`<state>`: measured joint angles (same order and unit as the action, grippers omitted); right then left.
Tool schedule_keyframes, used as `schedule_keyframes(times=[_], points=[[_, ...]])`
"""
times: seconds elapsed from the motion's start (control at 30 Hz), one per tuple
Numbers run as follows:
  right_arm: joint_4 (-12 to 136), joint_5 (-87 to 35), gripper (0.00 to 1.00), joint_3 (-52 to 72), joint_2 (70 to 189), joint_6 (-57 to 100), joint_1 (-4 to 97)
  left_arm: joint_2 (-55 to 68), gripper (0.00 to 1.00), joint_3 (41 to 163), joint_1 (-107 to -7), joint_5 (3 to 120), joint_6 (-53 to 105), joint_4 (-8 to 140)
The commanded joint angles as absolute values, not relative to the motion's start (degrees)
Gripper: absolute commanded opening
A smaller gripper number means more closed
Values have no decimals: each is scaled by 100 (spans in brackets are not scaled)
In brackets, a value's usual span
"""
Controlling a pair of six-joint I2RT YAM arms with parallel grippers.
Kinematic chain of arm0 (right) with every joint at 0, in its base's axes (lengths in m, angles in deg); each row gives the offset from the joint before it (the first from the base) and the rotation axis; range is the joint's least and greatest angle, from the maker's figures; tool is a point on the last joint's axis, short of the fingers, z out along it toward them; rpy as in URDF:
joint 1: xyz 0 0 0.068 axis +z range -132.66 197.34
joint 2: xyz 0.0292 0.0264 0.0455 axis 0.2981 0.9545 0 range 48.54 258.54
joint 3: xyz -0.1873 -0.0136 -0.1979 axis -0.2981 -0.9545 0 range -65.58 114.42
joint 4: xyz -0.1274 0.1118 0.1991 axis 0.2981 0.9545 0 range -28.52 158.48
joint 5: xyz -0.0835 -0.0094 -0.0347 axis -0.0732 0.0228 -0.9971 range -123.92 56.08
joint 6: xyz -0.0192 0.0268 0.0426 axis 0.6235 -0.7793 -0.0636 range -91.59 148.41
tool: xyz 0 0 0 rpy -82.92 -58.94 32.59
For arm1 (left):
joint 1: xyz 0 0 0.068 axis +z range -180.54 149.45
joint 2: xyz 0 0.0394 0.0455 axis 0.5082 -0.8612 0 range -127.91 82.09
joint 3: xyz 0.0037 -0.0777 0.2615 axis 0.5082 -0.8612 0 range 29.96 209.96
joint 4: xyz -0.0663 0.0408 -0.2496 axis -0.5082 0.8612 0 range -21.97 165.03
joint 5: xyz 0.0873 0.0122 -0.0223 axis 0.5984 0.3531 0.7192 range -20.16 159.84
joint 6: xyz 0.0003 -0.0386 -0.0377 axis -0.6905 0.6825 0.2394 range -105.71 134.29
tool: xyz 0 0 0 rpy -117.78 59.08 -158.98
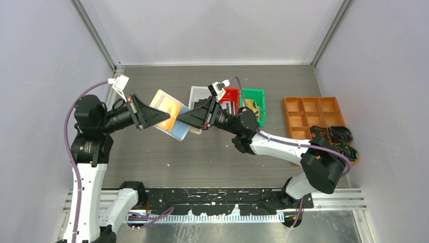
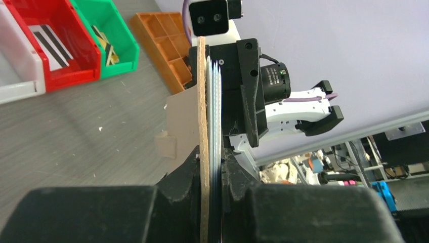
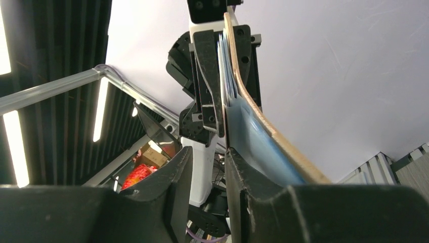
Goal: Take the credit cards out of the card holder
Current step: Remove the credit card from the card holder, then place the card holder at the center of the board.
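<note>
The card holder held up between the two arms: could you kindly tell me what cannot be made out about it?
Card count inside the card holder: edge-on in both wrist views; the top view shows only one orange card.
Its left part: covered by the left gripper, top view.
Whether the right gripper touches it: its own finger hides the sleeve edge, right wrist view.

Left gripper [image 1: 163, 117] points toward 3 o'clock, jaws clamped; right gripper [image 1: 181, 119] faces it, pointing toward 9 o'clock, jaws parted.
</note>
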<state>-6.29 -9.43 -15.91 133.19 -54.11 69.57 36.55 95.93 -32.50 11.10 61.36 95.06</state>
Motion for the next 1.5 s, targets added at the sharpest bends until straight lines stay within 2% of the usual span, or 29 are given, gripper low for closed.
schedule_keyframes(times=[0.0, 0.37, 0.5, 0.6, 0.67, 0.73, 0.97, 1.23, 1.33, 1.47], points=[[-906, -841, 35, -1163, 13393, -5376, 7028, 3805, 1, 9862, -3226, 1511, 5645, 9670], [-759, -726, 34, -909, 13621, -5368, 7135, 3753, 3, 9825, -3224, 1254, 6109, 9389], [-823, -663, 19, -802, 13702, -5420, 7214, 3740, 7, 9817, -3220, 1312, 6113, 9405], [-891, -675, 6, -866, 13686, -5445, 7218, 3697, 21, 9821, -3228, 1280, 6178, 9418], [-866, -694, 1, -1002, 13596, -5365, 7212, 3663, 28, 9824, -3227, 1229, 6253, 9369], [-826, -748, 1, -1190, 13489, -5291, 7190, 3645, 30, 9840, -3219, 1177, 6335, 9292], [-840, -904, 1, -1804, 13225, -5223, 7142, 3631, 18, 9807, -3220, 1235, 6585, 9000], [-676, -632, 1, -2473, 12646, -5558, 6667, 3612, 13, 9917, -3188, 1421, 6228, 9167], [44, -257, 1, -2742, 12157, -5694, 6204, 3532, 13, 10070, -3161, 1548, 5574, 9615], [2476, 300, 1, -2745, 11268, -5145, 5250, 3380, 13, 10276, -3160, 1836, 4333, 10365]])
